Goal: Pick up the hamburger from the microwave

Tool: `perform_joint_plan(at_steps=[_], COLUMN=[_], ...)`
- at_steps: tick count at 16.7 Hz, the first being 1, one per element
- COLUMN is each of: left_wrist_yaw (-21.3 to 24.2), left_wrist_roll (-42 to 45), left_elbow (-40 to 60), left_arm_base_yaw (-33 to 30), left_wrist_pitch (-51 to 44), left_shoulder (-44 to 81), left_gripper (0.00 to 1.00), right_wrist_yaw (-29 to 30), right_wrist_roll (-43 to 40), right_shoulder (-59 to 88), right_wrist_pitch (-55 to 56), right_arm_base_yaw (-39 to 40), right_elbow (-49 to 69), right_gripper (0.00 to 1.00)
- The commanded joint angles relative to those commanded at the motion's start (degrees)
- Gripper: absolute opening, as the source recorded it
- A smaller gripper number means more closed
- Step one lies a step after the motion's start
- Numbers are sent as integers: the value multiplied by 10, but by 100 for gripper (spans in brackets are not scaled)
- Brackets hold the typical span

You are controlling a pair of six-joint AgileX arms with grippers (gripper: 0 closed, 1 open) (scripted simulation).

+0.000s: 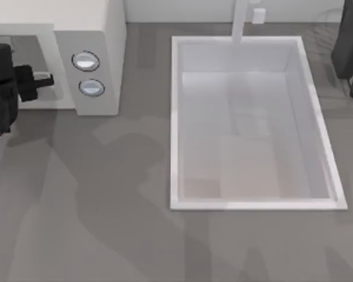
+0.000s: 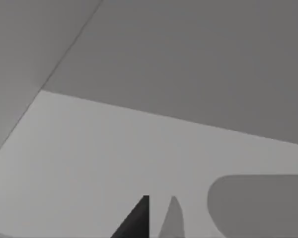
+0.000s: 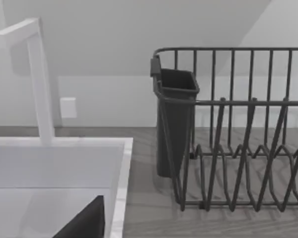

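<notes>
The off-white microwave (image 1: pixel 100 35) stands at the table's back left, with two round silver-blue knobs (image 1: pixel 86 61) on its panel. My left gripper (image 1: pixel 42 79) reaches into the microwave's cavity (image 1: pixel 29 47) from the left edge. The left wrist view shows the cavity's plain grey walls and floor (image 2: pixel 139 148), with a dark part of the gripper at the picture's edge. The hamburger is hidden. My right arm (image 1: pixel 348 41) stays parked at the front, out of the top view.
A white sink basin (image 1: pixel 182 129) with a white faucet (image 1: pixel 240 20) takes up the middle and right of the table. A dark wire dish rack (image 3: pixel 238 148) with a cutlery cup (image 3: pixel 175 119) stands to the sink's right. Grey countertop (image 1: pixel 94 223) lies in front.
</notes>
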Motion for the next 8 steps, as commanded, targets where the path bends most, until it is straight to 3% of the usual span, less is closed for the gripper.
perform_joint_plan(at_steps=[4,8], left_wrist_yaw=[-39,-49], left_wrist_roll=[-19,-23], left_elbow=[-117,-143], left_arm_base_yaw=[-52,-65], left_wrist_pitch=[-24,-30], left_shoulder=[-121,-147], left_gripper=[0,0], right_wrist_yaw=[0,0], right_wrist_roll=[0,0], right_shoulder=[0,0], right_wrist_pitch=[0,0], right_arm_base_yaw=[0,0], right_elbow=[0,0], right_gripper=[100,100])
